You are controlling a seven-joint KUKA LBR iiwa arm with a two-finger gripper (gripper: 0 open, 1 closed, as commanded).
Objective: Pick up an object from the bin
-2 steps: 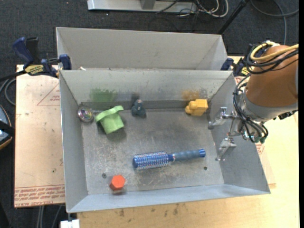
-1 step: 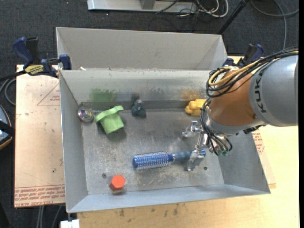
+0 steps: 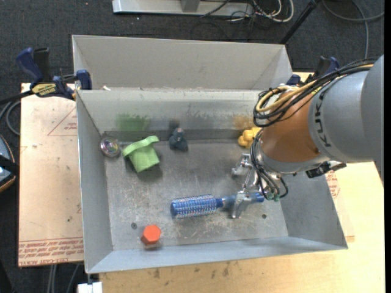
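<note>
Dark carpeted floor (image 3: pixel 36 17), tangled cables (image 3: pixel 243 8), a grey metal stand base (image 3: pixel 177 3) beyond.

The arm (image 3: pixel 293 140) hides most of a yellow thing (image 3: pixel 245 138) by the bin's (image 3: pixel 183 110) back wall; the dark lump (image 3: pixel 178 140) further left is too small to name

The gripper (image 3: pixel 237 207) hung low over the floor of the grey bin (image 3: pixel 183 108), at the handle end of a blue bristled brush (image 3: pixel 195 206) that stretched away from it toward the view's left. Past the brush's far end, nearer the front wall, lay a small orange-red cap (image 3: pixel 151 234). Well beyond the gripper, toward the back-left, sat a green cup-like piece (image 3: pixel 143 154), a shiny little ball (image 3: pixel 110 146) and a small dark figure (image 3: pixel 178 140). Behind the gripper, a yellow thing (image 3: pixel 245 138) showed partly from under the arm (image 3: pixel 293 139).
</note>
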